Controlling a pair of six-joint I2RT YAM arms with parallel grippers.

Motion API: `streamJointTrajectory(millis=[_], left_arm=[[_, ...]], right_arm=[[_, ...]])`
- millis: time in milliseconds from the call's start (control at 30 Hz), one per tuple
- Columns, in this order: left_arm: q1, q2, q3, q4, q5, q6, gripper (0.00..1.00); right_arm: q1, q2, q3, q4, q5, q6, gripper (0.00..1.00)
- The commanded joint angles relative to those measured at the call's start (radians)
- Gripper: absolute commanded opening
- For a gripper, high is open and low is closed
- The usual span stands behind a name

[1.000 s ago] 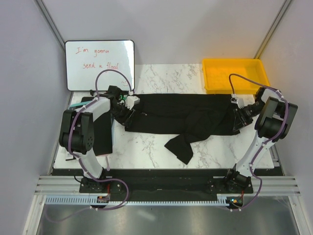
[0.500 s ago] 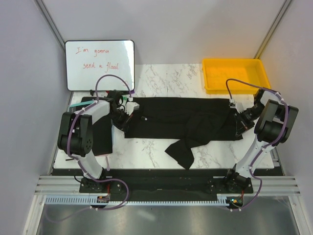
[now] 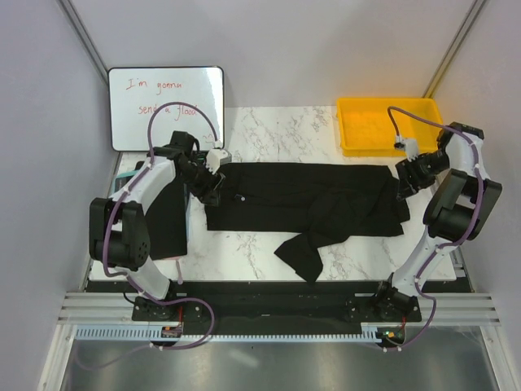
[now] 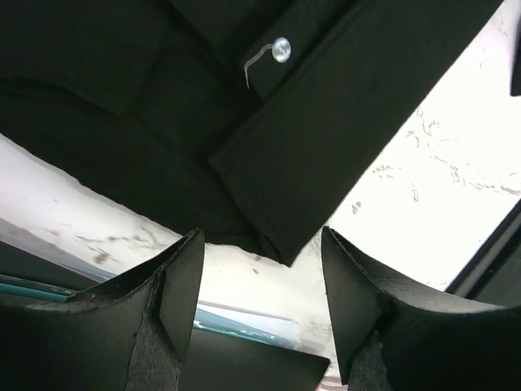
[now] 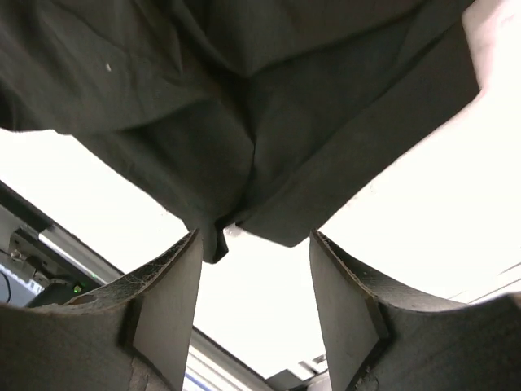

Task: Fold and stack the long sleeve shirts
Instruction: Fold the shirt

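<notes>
Both let go: left gripper (image 4: 260, 252) and right gripper (image 5: 254, 248) now gape empty, lifted off the black shirt (image 3: 301, 191) ends beneath them; lengthwise fold laid, trailing sleeve (image 3: 299, 254) likely next.

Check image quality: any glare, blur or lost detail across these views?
Top external: even light, sharp, but the black shirt shows little fold detail. Left wrist: marble table blown out white; button crisp. Right wrist: table also overexposed, shirt dark.
</notes>
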Motion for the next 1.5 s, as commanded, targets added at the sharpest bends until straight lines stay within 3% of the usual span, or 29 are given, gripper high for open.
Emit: streamJointTrajectory(millis=[0, 233, 467, 567, 600, 700, 800, 1233, 1467], left_arm=[[-0.002, 0.033, 0.081, 0.028, 0.030, 0.069, 0.67], [-0.041, 0.106, 0.133, 0.029, -0.015, 0.119, 0.69], [-0.053, 0.172, 0.163, 0.035, -0.015, 0.119, 0.75], [-0.065, 0.204, 0.182, 0.040, -0.030, 0.124, 0.76], [-0.070, 0.214, 0.191, 0.040, -0.032, 0.127, 0.76], [-0.077, 0.237, 0.206, 0.043, -0.035, 0.138, 0.76], [-0.093, 0.258, 0.205, 0.052, -0.039, 0.152, 0.76], [-0.111, 0.245, 0.131, 0.054, -0.081, 0.237, 0.61], [-0.108, 0.180, 0.081, 0.043, -0.061, 0.224, 0.32]], right_arm=[[0.054, 0.057, 0.033, -0.006, -0.050, 0.036, 0.64], [0.134, 0.110, 0.086, 0.005, -0.074, 0.058, 0.76], [0.175, 0.146, 0.088, 0.025, -0.064, 0.062, 0.76], [0.185, 0.151, 0.086, 0.015, -0.062, 0.050, 0.59], [0.188, 0.148, 0.085, 0.008, -0.064, 0.043, 0.44], [0.195, 0.137, 0.082, -0.026, -0.080, 0.006, 0.18], [0.197, 0.123, 0.067, -0.031, -0.093, -0.004, 0.00], [0.198, 0.079, 0.100, -0.040, -0.122, 0.009, 0.00], [0.198, 0.071, 0.120, -0.043, -0.139, 0.018, 0.00]])
